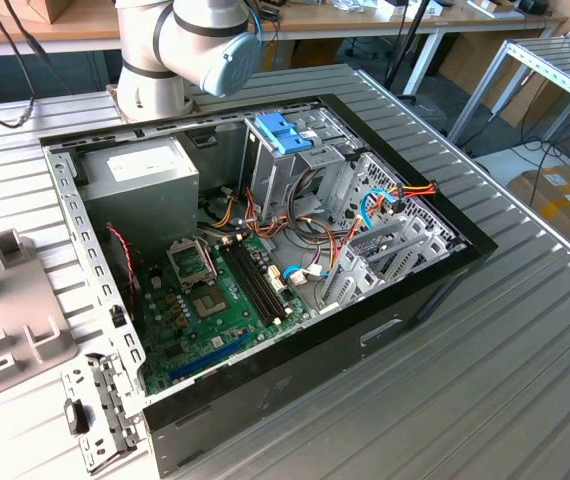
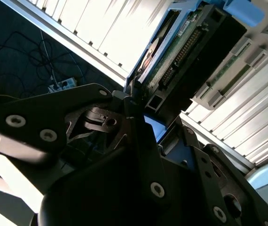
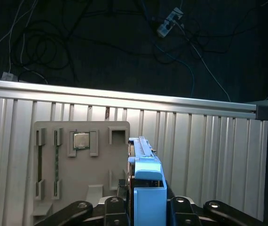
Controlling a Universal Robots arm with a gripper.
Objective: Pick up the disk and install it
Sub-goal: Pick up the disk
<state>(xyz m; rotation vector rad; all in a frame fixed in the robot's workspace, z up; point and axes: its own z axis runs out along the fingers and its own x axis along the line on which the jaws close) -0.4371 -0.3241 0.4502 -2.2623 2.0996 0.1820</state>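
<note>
The disk [image 3: 142,153] stands edge-on between the black fingers of my gripper [image 3: 148,203], which is shut on it. One of its blue plastic side rails [image 3: 149,188] faces the camera in the first wrist view. In the second wrist view the disk [image 2: 181,52] shows its green circuit board and connector end. It sits at one side of a grey parts tray [image 3: 61,188]; I cannot tell whether it touches the tray. The open computer case [image 1: 265,250] lies on the ribbed metal table [image 1: 485,380], with a drive cage and blue latch [image 1: 283,132] at its back.
The tray [image 1: 5,310], at the exterior view's left, holds a processor chip [image 3: 81,140]. Inside the case are a grey power supply [image 1: 150,175], a green motherboard [image 1: 215,300] and bundled cables [image 1: 375,205]. A metal bracket [image 1: 95,410] lies by the case's near corner. Past the table edge [image 3: 124,98], cables trail on the dark floor.
</note>
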